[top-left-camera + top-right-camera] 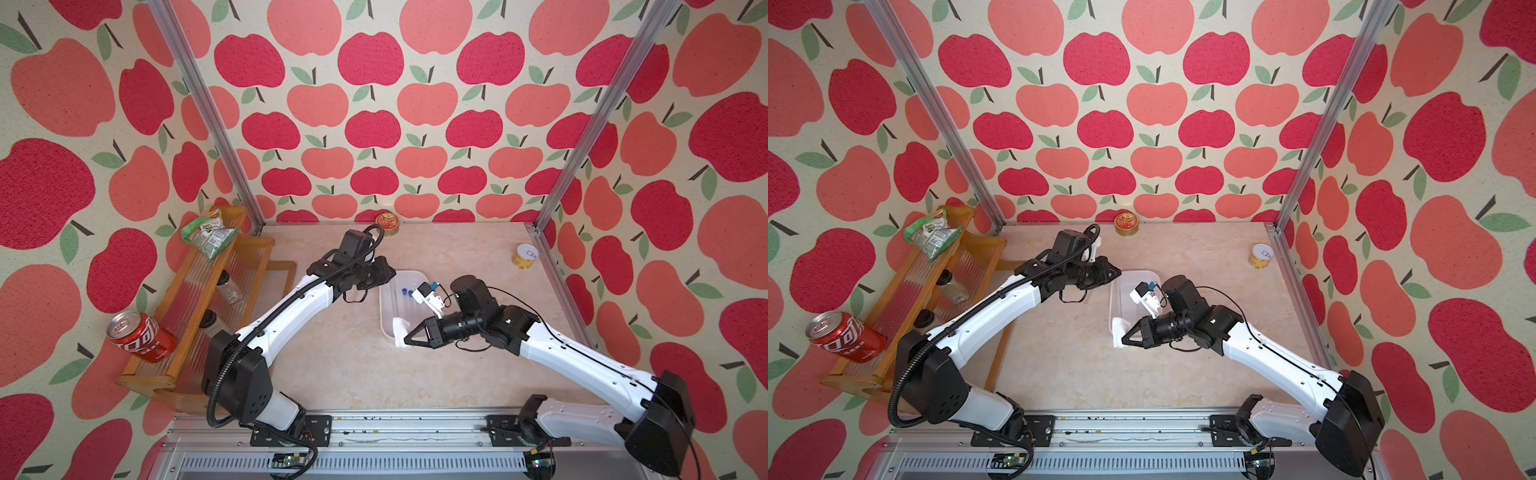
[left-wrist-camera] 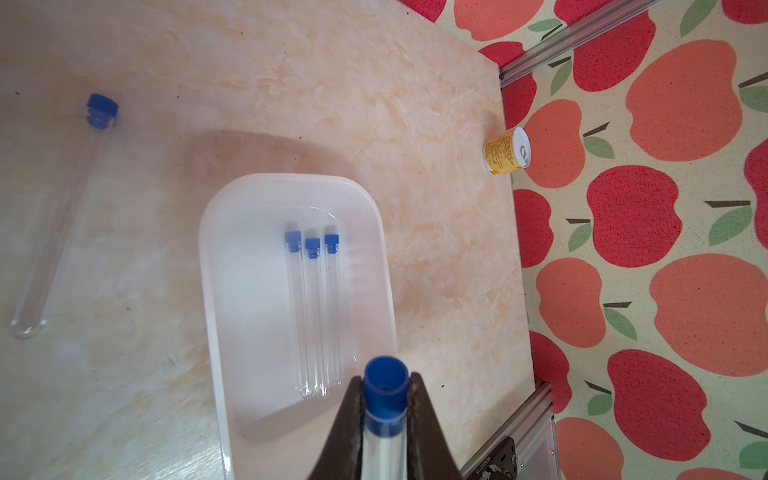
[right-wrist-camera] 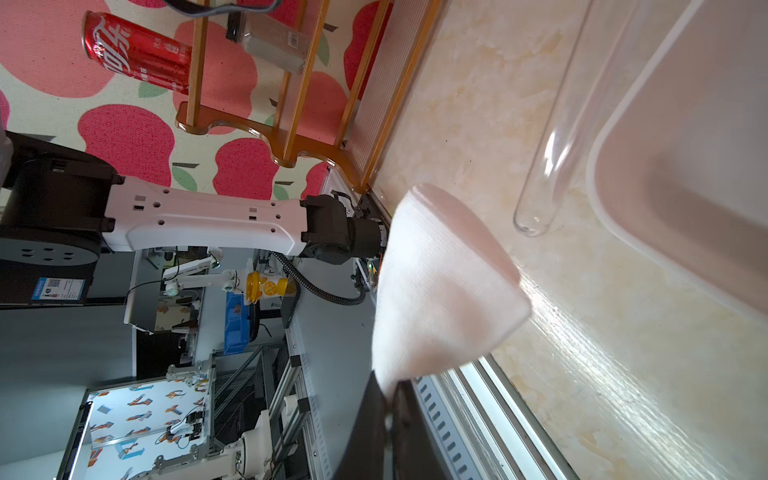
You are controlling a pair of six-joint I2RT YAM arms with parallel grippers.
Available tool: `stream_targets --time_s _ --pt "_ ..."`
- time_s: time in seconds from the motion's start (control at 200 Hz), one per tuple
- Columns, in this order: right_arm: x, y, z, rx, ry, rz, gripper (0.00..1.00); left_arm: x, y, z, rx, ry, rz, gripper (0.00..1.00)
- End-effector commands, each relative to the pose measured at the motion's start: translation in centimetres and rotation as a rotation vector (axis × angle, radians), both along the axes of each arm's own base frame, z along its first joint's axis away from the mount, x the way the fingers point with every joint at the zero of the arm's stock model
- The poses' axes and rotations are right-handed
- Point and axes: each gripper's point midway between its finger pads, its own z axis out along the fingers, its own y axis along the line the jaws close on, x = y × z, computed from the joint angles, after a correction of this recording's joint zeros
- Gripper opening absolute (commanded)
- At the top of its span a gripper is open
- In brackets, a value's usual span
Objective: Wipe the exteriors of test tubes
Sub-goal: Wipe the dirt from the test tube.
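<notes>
In the left wrist view my left gripper [image 2: 385,380] is shut on a clear test tube [image 2: 384,440] just below its blue cap, above the near end of a white tray [image 2: 208,257]. Three test tubes [image 2: 312,311] lie side by side in that tray. Another test tube [image 2: 62,216] lies on the table beside it. My right gripper [image 3: 388,386] is shut on a folded white cloth [image 3: 440,282], which hangs near the tray's corner [image 1: 386,328]. In both top views the left gripper [image 1: 384,274] [image 1: 1115,274] is at the tray's far end and the right gripper [image 1: 409,338] [image 1: 1127,340] at its near end.
A wooden rack [image 1: 195,299] at the left holds a red cola can [image 1: 141,336], a snack bag [image 1: 208,232] and dark-lidded jars [image 1: 228,286]. A red tin [image 1: 387,222] stands at the back wall, a yellow can [image 1: 524,255] at the right frame post.
</notes>
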Motion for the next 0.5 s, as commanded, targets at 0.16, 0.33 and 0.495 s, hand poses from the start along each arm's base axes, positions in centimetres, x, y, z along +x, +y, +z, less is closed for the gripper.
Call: stream_targets --time_s 0.16,0.33,0.495 --pt "1.8 -0.4 -2.8 -0.156 -0.046 -0.053 0.00 -0.3 0.4 0.3 0.012 0.008 0.014 0.15" --pt "3.7 -0.4 -3.6 -0.240 -0.096 -0.086 0.00 -0.7 0.1 0.7 -0.002 0.005 0.005 0.15" --pt "5.9 -0.6 -3.6 -0.293 -0.121 -0.127 0.00 -1.1 -0.1 0.8 -0.011 0.009 -0.005 0.15"
